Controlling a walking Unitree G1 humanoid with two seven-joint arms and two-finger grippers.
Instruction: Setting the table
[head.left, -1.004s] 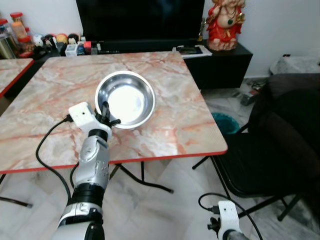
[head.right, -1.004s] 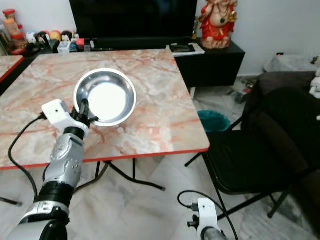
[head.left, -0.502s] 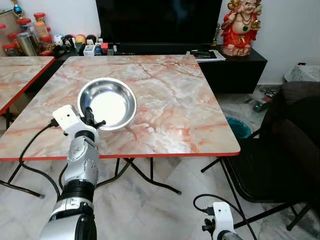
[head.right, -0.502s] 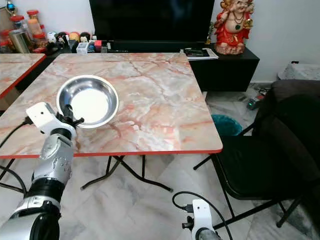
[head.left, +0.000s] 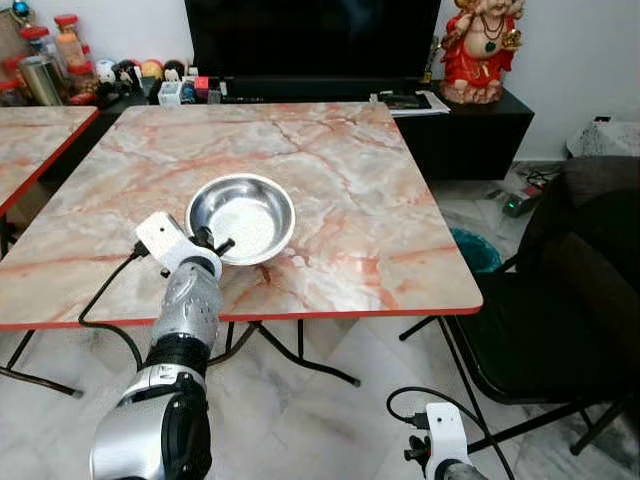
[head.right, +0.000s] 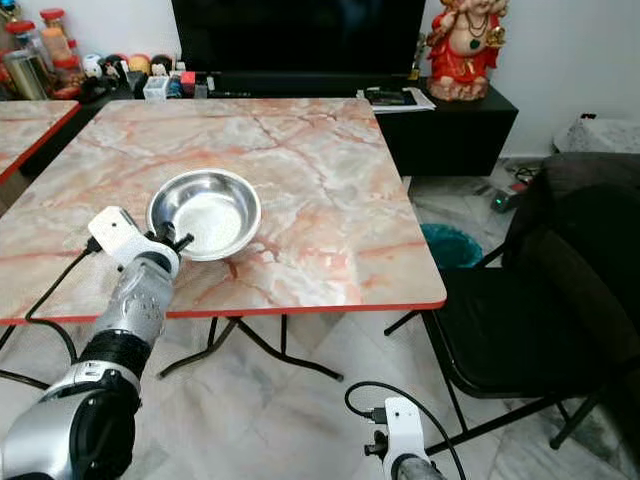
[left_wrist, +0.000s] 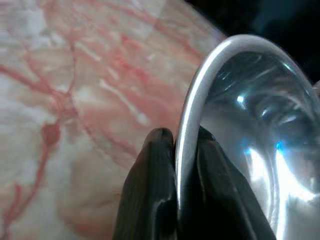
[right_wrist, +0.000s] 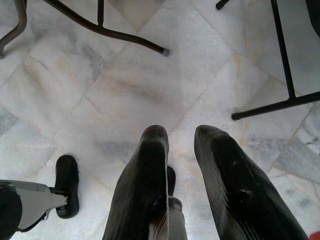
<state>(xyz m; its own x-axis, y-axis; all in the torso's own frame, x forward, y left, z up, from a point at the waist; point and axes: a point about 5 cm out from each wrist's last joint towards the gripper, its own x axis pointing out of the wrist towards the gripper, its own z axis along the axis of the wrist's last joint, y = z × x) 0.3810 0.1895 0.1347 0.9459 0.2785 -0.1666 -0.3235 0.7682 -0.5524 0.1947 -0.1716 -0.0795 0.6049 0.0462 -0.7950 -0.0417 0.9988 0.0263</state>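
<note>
One steel bowl (head.left: 241, 217) is held just above the marble table (head.left: 360, 210), near its front edge and left of its middle, where the left gripper (left_wrist: 179, 165) pinches the bowl's near rim between two black fingers, while the right gripper (right_wrist: 181, 150) hangs spread above the floor.

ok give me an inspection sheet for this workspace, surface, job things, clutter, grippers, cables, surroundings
surface: marble-pattern table with red edging, bare.
job's things: steel bowl upright, held just above the table near the front edge.
clutter: nothing seen on the table.
grippers: left gripper shut on the bowl's rim, one finger inside, one outside; right gripper open, hanging over the floor.
cables: black cable loops from the left wrist below the table edge; another by the right wrist.
surroundings: black chair on the right, TV, red figurine, teal bin.
</note>
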